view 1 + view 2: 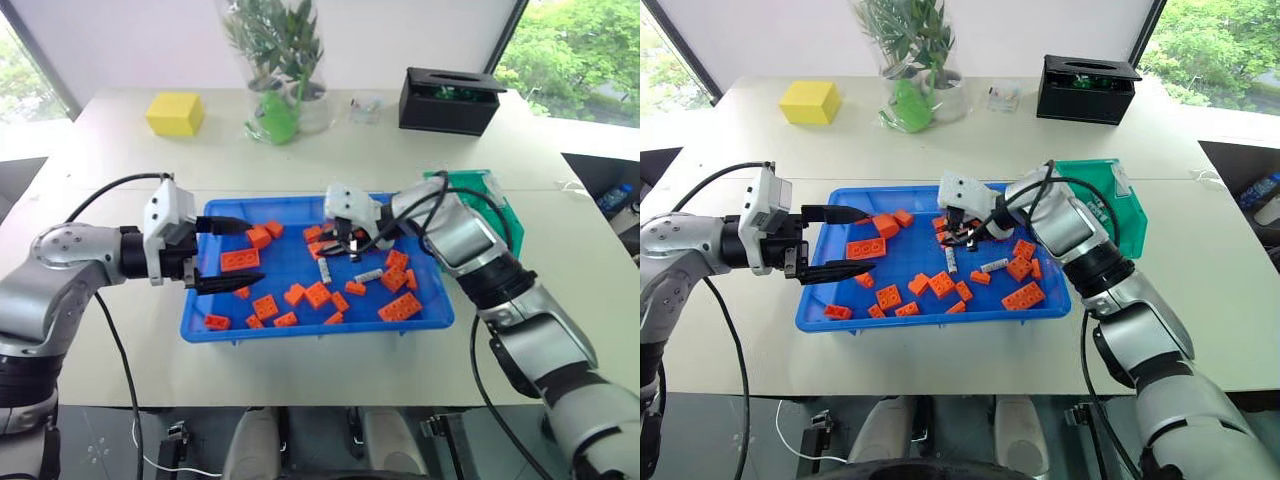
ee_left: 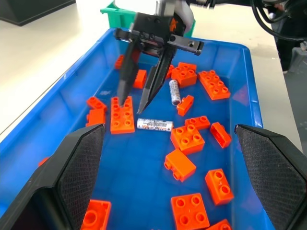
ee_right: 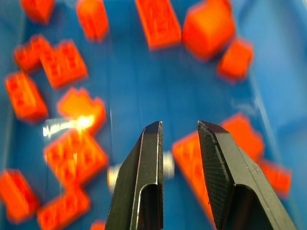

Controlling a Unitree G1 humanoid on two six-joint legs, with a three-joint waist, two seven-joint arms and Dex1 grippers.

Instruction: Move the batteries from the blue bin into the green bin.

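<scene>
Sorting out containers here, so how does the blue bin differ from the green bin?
The blue bin is wide and shallow; the green bin is small and deep. The blue bin holds orange bricks and batteries; what the green bin holds cannot be seen. Both are plastic on the table.

My left end effector stands wide open over the blue bin. My right end effector points down among orange bricks, fingers slightly parted and empty, just beside two batteries.
</scene>
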